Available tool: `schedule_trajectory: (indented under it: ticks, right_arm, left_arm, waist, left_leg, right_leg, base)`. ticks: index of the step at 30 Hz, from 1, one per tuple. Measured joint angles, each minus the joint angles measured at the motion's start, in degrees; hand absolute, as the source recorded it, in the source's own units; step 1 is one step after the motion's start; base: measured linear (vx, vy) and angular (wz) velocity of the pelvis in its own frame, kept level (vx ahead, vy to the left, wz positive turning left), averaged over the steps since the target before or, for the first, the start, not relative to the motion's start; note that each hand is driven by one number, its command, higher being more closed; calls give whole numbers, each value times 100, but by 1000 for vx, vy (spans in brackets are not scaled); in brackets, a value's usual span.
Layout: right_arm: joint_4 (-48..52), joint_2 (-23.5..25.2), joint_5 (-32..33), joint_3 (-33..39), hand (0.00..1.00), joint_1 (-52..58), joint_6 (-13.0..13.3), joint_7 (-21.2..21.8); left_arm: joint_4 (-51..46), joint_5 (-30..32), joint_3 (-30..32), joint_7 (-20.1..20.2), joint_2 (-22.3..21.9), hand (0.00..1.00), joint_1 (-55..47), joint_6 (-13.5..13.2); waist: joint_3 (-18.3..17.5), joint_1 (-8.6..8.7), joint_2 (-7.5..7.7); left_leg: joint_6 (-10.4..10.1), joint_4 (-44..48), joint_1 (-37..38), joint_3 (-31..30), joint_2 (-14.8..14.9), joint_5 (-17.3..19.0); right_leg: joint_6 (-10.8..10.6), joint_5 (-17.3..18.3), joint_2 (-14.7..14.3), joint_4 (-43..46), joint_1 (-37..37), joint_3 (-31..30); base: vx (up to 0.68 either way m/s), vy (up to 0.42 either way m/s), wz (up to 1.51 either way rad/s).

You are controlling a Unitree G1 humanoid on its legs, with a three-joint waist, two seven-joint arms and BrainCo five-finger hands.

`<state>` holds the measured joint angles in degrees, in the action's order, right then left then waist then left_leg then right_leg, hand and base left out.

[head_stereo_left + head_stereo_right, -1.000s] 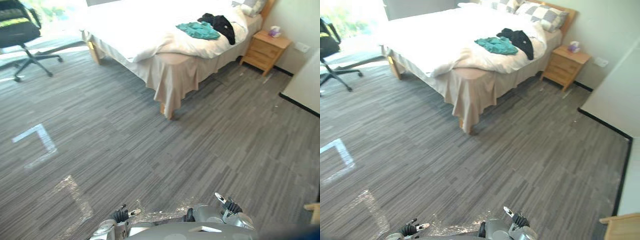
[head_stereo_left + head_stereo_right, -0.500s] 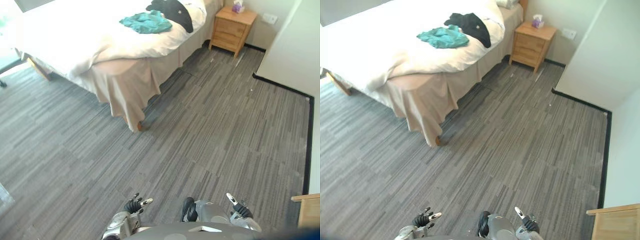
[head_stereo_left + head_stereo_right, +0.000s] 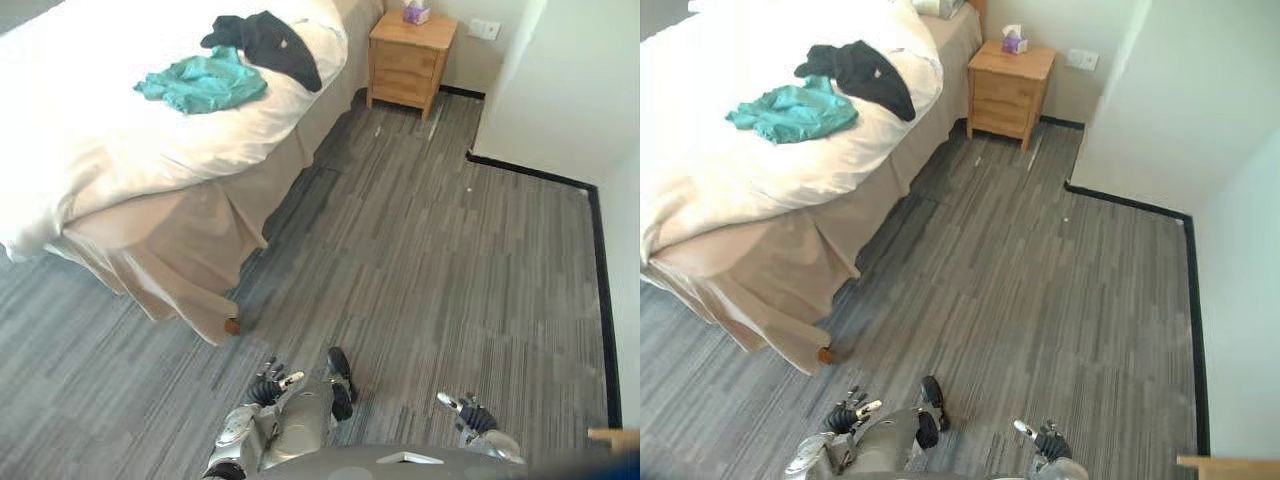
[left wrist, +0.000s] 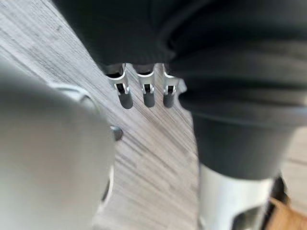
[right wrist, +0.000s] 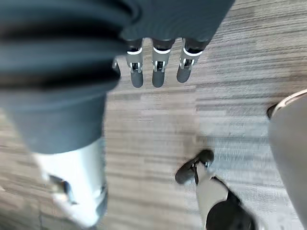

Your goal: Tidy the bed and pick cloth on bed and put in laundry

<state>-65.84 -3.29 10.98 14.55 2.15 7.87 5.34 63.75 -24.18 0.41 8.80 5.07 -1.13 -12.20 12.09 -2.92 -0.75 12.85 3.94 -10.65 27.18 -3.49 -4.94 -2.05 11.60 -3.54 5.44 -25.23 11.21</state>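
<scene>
A teal cloth (image 3: 201, 83) lies crumpled on the white bed (image 3: 90, 140), and a black cloth (image 3: 268, 42) lies just past it toward the headboard. Both are at the upper left, far from me. My left hand (image 3: 268, 388) hangs low near the bottom of the view, fingers (image 4: 144, 91) straight and holding nothing. My right hand (image 3: 468, 413) hangs at the lower right, its fingers (image 5: 157, 67) also straight over bare floor. Neither hand touches anything.
A wooden nightstand (image 3: 408, 56) with a tissue box (image 3: 416, 12) stands beside the bed's head. A beige bed skirt (image 3: 180, 270) hangs to the floor at the near corner. A white wall (image 3: 560, 90) with a black baseboard runs along the right. Grey striped carpet (image 3: 430, 260) lies between.
The camera has turned right and moved nearer: bed and cloths slid to the left, the office chair left the view, the right wall came in. Both hands still hang empty.
</scene>
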Motion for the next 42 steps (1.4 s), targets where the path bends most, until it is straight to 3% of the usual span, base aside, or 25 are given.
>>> schedule_trajectory:
  ticks: [3,4,5,8,10,13,15,16,17,18,19,20,21,24,25,26,27,28,31,32,33,36,38,41,42]
  right_arm:
    - [-164,75,-118,60,0,-31,-1,37]
    - [-170,103,-118,177,0,-5,19,66]
    - [-154,95,-124,232,0,-41,65,74]
    - [-22,30,-106,282,0,-32,196,68]
    - [81,0,-35,296,0,-24,317,67]
    - [239,90,216,225,0,24,388,48]
    - [336,145,288,-178,0,-26,375,-4]
    - [367,147,290,-277,0,-28,372,-30]
    - [407,164,298,-460,0,-29,365,-62]
    - [430,200,357,-595,0,-23,336,-95]
    - [439,181,403,-597,0,-37,304,-108]
    - [460,55,521,-606,0,-88,236,-120]
    - [458,42,657,-673,0,-226,156,-152]
    - [526,125,782,-924,0,-356,-35,-174]
    - [523,229,786,-1014,0,-357,-153,-180]
    - [481,281,785,-1064,0,-336,-244,-182]
    - [413,292,705,-1027,0,-333,-331,-187]
    - [382,295,624,-976,0,-330,-350,-193]
    - [275,214,553,-674,0,-291,-378,-226]
    - [275,144,557,-529,0,-241,-380,-262]
    - [220,97,556,-475,0,-237,-399,-299]
    - [-12,54,559,-200,0,-206,-463,-346]
    - [-117,65,557,-108,0,-205,-501,-362]
    - [-146,93,554,-13,0,-183,-499,-393]
    - [-149,99,347,93,0,-164,-487,-444]
  left_arm:
    - [5,42,-53,-48,40,0,-56,175]
    - [27,56,-210,-50,40,0,-62,212]
    - [68,55,-323,-55,86,0,-47,221]
    - [87,32,-570,-179,124,0,-82,238]
    - [110,-2,-695,-171,121,0,-77,219]
    - [49,-23,-298,-163,-23,0,-107,191]
    - [-12,-13,110,-144,-95,0,-112,216]
    - [-52,-5,217,-115,-112,0,-114,231]
    - [-134,-2,435,-66,-128,0,-131,252]
    - [-176,9,703,-27,-150,0,-221,255]
    - [-173,10,782,-30,-200,0,-229,276]
    - [-151,21,816,-30,-325,0,-210,303]
    - [-184,35,882,0,-498,0,-240,295]
    - [-213,21,890,-4,-534,0,-253,287]
    - [-278,17,889,1,-526,0,-296,275]
    - [-337,16,882,19,-525,0,-346,213]
    - [-400,20,875,117,-526,0,-399,111]
    - [-402,22,859,162,-529,0,-411,73]
    - [-404,24,650,239,-458,0,-423,29]
    - [-392,27,451,252,-398,0,-391,64]
    - [-388,29,355,261,-365,0,-335,85]
    - [-155,66,55,337,-228,0,-254,187]
    - [-131,62,-100,336,-81,0,-205,215]
    - [-24,58,-322,335,23,0,-187,304]
    - [86,-725,-457,409,82,0,-146,323]
  waist:
    - [-200,-49,143]
    - [-270,18,105]
    - [-258,79,127]
    - [-197,171,79]
    - [-205,315,44]
    - [-226,228,-25]
    - [-251,149,52]
    - [-259,124,84]
    - [-263,51,172]
    - [-311,32,332]
    - [-299,34,289]
    - [-307,29,40]
    - [-313,16,-81]
    - [-321,8,-116]
    - [-323,-9,-119]
    - [-306,-16,-83]
    - [-348,-18,-188]
    - [-366,0,-190]
    - [-401,18,-172]
    - [-411,59,-185]
    - [-421,48,-186]
    - [-669,116,-92]
    - [-706,106,30]
    - [-730,190,73]
    - [-725,230,65]
  left_leg:
    - [80,14,446,-313,-502,461]
    - [66,-6,692,-666,-665,623]
    - [34,-3,980,-966,-815,764]
    - [-108,-70,1666,-1759,-939,975]
    - [-192,-183,1997,-2499,-828,1099]
    - [-181,-146,2290,-3426,-465,1372]
    - [-319,-44,2467,-3944,-238,1656]
    - [-390,25,2502,-4041,-218,1752]
    - [-653,171,2611,-3995,-230,1953]
    - [-1026,428,2725,-3822,-239,2225]
    - [-1184,541,2822,-3693,-143,2353]
    - [-1352,679,2967,-3378,160,2443]
    - [-1553,839,2967,-3067,349,2303]
    - [-1593,1405,2876,-2757,519,1786]
    - [-1680,2190,2625,-2661,615,1517]
    - [-1744,2876,2337,-2491,776,1479]
    - [-1724,3677,1913,-1980,1124,1806]
    - [-1702,3725,1790,-1772,1241,1904]
    - [-1673,2283,1721,-1174,1362,1954]
    - [-1705,1058,1734,-1194,1361,1518]
    - [-1793,636,1740,-1229,1365,1316]
    - [-1891,28,1800,-1217,1246,1231]
    - [-1897,-97,1803,-1198,1163,1202]
    - [-1875,-156,1834,-1189,1048,1122]
    - [-1857,-206,1868,-1193,971,1043]
  right_leg:
    - [-167,-143,488,1837,497,282]
    - [-164,-766,741,3286,1052,379]
    - [-122,-784,1059,4622,1623,380]
    - [-253,90,1376,5549,2653,366]
    - [-279,529,1292,4976,3284,228]
    - [-247,351,940,2914,3998,-211]
    - [-203,-470,782,1091,4218,-291]
    - [-222,-653,771,717,4238,-286]
    - [-267,-948,791,220,4229,-289]
    - [-86,-1413,870,-38,4027,-310]
    - [161,-1879,877,-21,3871,-245]
    - [465,-1965,727,300,3768,-22]
    - [490,-1674,697,582,3697,131]
    - [551,-1210,662,693,3342,397]
    - [582,-1070,601,522,3039,431]
    - [614,-1006,553,316,2813,444]
    - [619,-986,474,4,2433,610]
    - [615,-991,472,-88,2310,672]
    - [560,-974,559,-393,1932,756]
    - [495,-965,570,-484,1880,801]
    - [442,-959,558,-502,1852,798]
    - [251,-1101,549,-894,1861,864]
    - [183,-1169,587,-1035,1857,865]
    - [142,-1193,684,-1083,1795,867]
    - [109,-1188,758,-1082,1750,895]
  base:
    - [431,96,56]
    - [487,74,105]
    - [508,66,117]
    - [569,40,145]
    - [506,-48,186]
    - [508,-134,148]
    - [545,-214,118]
    - [583,-301,98]
    - [730,-366,95]
    - [753,-352,100]
    - [635,-266,102]
    - [610,-248,86]
    - [586,-254,75]
    - [468,-239,55]
    - [374,-224,29]
    - [391,-246,26]
    - [292,-177,17]
    - [287,-159,24]
    - [211,-43,15]
    - [197,58,12]
    - [198,82,5]
    - [187,133,22]
    - [125,119,7]
    - [69,66,4]
    - [34,63,11]
